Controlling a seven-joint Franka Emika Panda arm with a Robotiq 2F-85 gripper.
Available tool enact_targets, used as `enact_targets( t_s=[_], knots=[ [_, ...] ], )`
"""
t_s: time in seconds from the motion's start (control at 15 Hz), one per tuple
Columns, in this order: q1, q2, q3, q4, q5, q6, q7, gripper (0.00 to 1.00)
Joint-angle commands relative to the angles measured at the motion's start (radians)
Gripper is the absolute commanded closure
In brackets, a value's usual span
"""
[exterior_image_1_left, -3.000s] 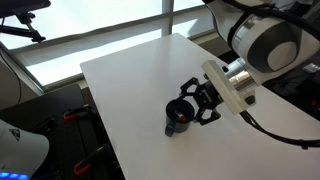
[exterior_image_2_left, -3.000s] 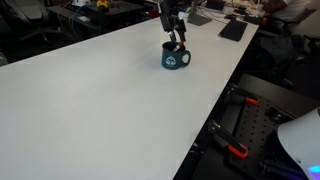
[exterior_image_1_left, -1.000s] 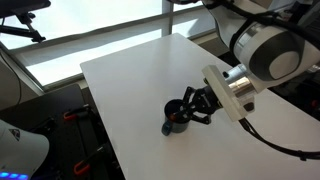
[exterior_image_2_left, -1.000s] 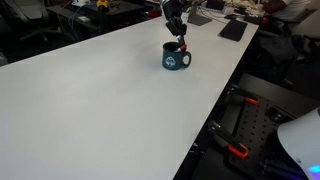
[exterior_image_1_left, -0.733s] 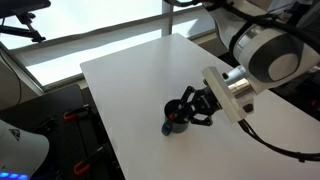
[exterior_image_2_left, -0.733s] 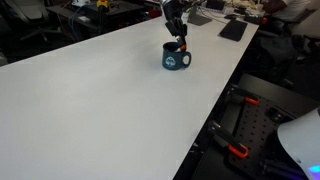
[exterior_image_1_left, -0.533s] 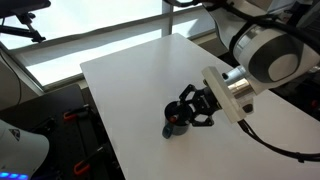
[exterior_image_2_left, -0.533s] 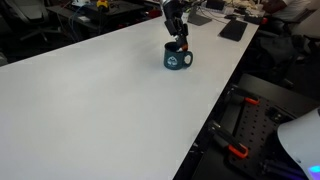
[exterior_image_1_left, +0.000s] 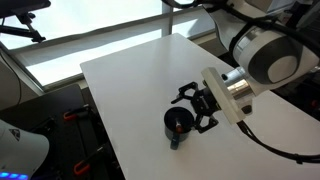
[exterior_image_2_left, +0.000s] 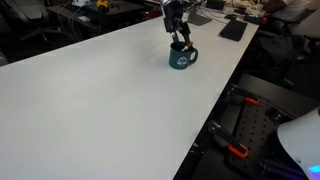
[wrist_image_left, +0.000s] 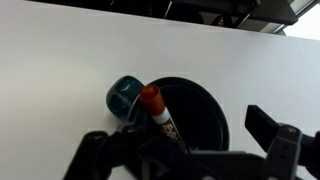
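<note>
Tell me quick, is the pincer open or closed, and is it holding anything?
Pincer: open, holding nothing; its fingers stand apart above the dark teal ceramic mug with the red-capped marker pen inside.

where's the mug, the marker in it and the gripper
mug (exterior_image_2_left: 182, 59), exterior view, on its teal side wall
marker (wrist_image_left: 162, 118), wrist view, on its barrel under the red cap
gripper (exterior_image_1_left: 193, 109), exterior view, midway between its fingertips

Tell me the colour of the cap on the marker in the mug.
Orange-red; the cap shows best in the wrist view, inside the mug.
</note>
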Motion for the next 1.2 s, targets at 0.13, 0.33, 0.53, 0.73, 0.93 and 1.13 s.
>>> enact_targets(
  t_s=[0.13,0.33,0.53,0.73,0.93,1.13],
  knots=[
    [-0.009,0.011,0.002,0.019,0.021,-0.028,0.004,0.11],
    [-0.01,0.012,0.002,0.02,0.024,-0.031,0.006,0.15],
    [-0.011,0.018,0.002,0.024,0.025,-0.034,0.009,0.04],
    [-0.013,0.018,0.003,0.025,0.03,-0.032,0.005,0.38],
    [-0.013,0.019,0.003,0.027,0.034,-0.035,0.007,0.56],
    [-0.013,0.019,0.003,0.028,0.039,-0.036,0.008,0.81]
  ],
)
